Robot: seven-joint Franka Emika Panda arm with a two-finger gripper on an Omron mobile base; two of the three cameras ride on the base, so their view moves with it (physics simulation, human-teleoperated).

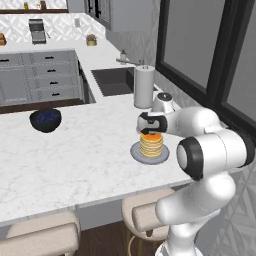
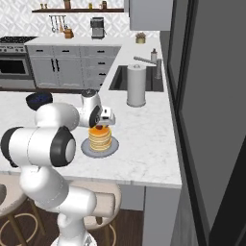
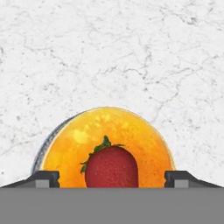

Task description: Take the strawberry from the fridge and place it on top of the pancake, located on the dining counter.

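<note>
We have the end effector [image 3: 112,178] directly above the pancake [image 3: 109,144], its two fingertips [image 3: 43,178] spread wide, one at each side of the hand view, with the strawberry [image 3: 111,168] lying between them but touching neither. The berry sits on the top pancake, leaf cap pointing away from us, so we judge the release itself done and the step in hand to be a clean withdrawal. In the right base view the strawberry [image 2: 99,127] shows as a small red spot on top of the pancake [image 2: 100,138], just under the end effector [image 2: 104,121]; in the left base view the end effector [image 1: 150,131] hangs just over the pancake [image 1: 151,145] and its plate [image 1: 136,152], on the white marble counter [image 1: 75,160]. To do this well, we should keep the fingers spread and lift straight up along the end effector's own axis, with no sideways drift, because the berry is round and could roll off if a fingertip brushed it. We should not close until we are well above the berry. The paper towel roll [image 1: 144,86] stands beyond the end effector and the dark bowl [image 1: 45,120] is well off to one side, so neither should obstruct a vertical retreat. We cannot tell whether the berry is fully settled or still rocking.
</note>
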